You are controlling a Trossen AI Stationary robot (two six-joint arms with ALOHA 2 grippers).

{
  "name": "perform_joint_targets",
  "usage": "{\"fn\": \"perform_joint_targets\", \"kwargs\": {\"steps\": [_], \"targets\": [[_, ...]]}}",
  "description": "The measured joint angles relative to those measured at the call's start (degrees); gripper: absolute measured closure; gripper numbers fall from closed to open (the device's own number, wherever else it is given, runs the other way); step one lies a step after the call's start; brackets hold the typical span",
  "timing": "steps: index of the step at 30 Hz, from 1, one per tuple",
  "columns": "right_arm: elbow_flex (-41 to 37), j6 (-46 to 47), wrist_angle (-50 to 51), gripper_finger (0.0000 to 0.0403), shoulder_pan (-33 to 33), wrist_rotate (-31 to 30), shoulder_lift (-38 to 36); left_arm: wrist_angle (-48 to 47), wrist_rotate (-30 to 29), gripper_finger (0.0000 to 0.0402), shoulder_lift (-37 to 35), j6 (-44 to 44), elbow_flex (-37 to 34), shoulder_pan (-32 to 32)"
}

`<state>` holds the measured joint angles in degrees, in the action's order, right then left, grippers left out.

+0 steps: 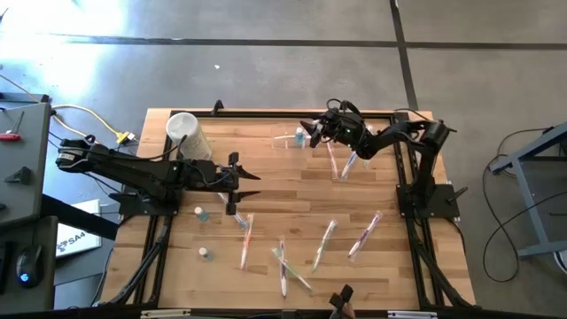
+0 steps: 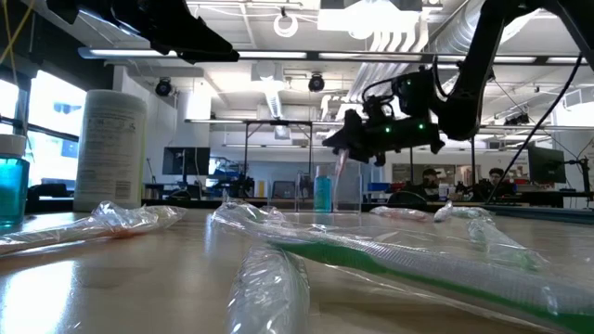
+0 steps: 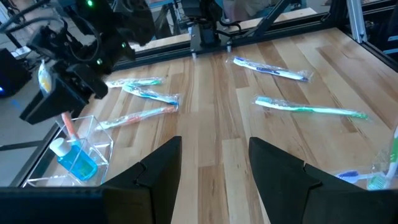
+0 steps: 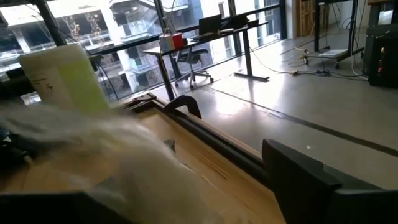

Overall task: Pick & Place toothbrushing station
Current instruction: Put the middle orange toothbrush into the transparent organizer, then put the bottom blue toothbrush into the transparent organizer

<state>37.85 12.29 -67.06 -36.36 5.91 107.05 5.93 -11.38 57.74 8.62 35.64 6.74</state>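
The toothbrushing station (image 3: 93,149), a small clear holder, stands at the table's far edge (image 1: 291,140) with a blue bottle (image 3: 74,160) inside. A pink wrapped toothbrush (image 3: 69,126) sticks up out of it (image 2: 341,169). My right gripper (image 1: 310,131) hovers just above the holder (image 2: 320,197), its fingers wide apart in its wrist view (image 4: 186,174), with the toothbrush's blurred wrapper (image 4: 118,149) between them. My left gripper (image 1: 246,177) waits open over the table's left middle (image 3: 214,162), touching nothing. My right gripper stands level from the table's right side, with its fingers on either side of the upper end (image 2: 342,156) of the wrapped toothbrush. Whether a finger touches it I cannot tell. The toothbrush's lower end stands in the holder.
A white canister (image 1: 186,133) stands at the far left. Two small blue bottles (image 1: 200,213) (image 1: 205,252) stand near the left edge. Several wrapped toothbrushes (image 1: 350,164) lie over the near half (image 1: 323,244) and by the right arm.
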Motion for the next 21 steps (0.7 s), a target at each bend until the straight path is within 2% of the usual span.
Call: {"fn": "perform_joint_targets", "kwargs": {"steps": [15, 21], "targets": [[0.00, -5.24, 19.81, 0.0166, 0.00, -1.95, -19.34, -0.68, 0.12, 0.0217, 0.00, -0.49, 0.02, 0.02], [0.00, -5.19, 25.04, 0.0166, 0.71, 1.56, -27.62, -5.78, 2.03, 0.0217, 0.00, -3.03, 0.02, 0.04]]}}
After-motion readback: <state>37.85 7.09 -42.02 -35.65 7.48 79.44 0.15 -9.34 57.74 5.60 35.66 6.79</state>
